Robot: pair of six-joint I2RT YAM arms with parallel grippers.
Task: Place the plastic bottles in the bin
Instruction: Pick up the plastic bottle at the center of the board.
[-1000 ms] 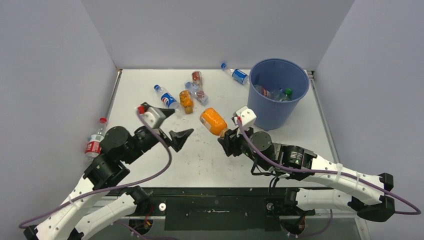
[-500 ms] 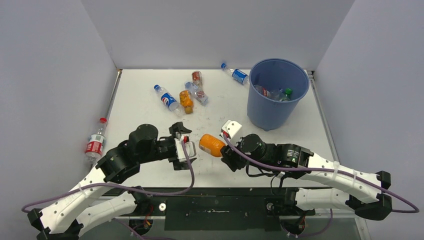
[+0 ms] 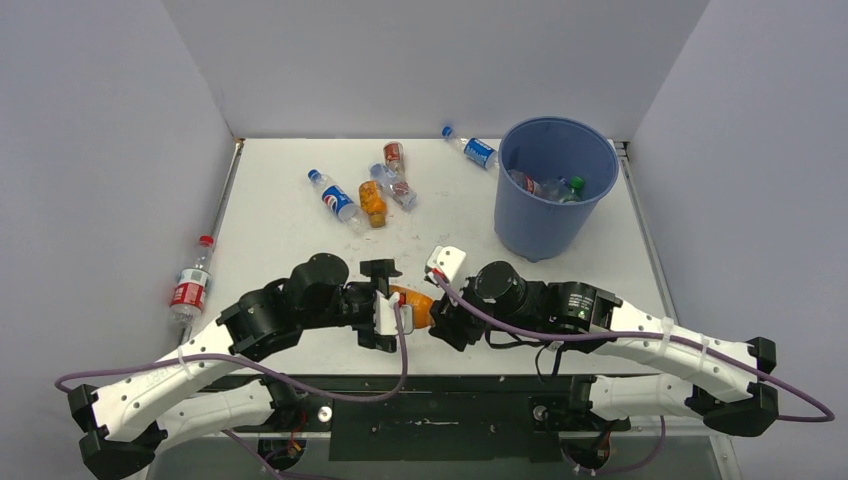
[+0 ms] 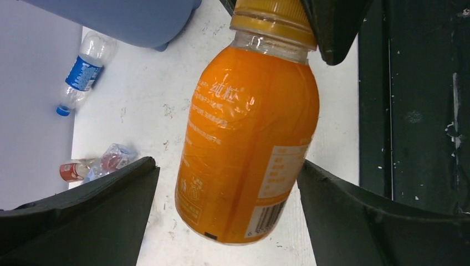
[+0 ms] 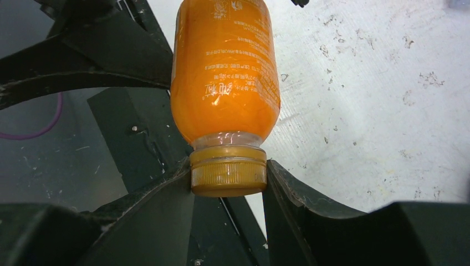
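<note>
The left gripper is wide open, a finger on each side of the orange bottle, not touching. It should squeeze the fat middle gently before the right gripper, pinching the cap near the table's near edge, lets go. Only the top view shows the whole bin, far right; wrist views show the gaps.

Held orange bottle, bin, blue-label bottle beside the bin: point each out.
held orange bottle [image 4: 249, 144]: left wrist view, mid body.
bin [image 3: 540, 235]: top view, outer wall.
blue-label bottle [image 3: 481, 152]: top view, label.
</note>
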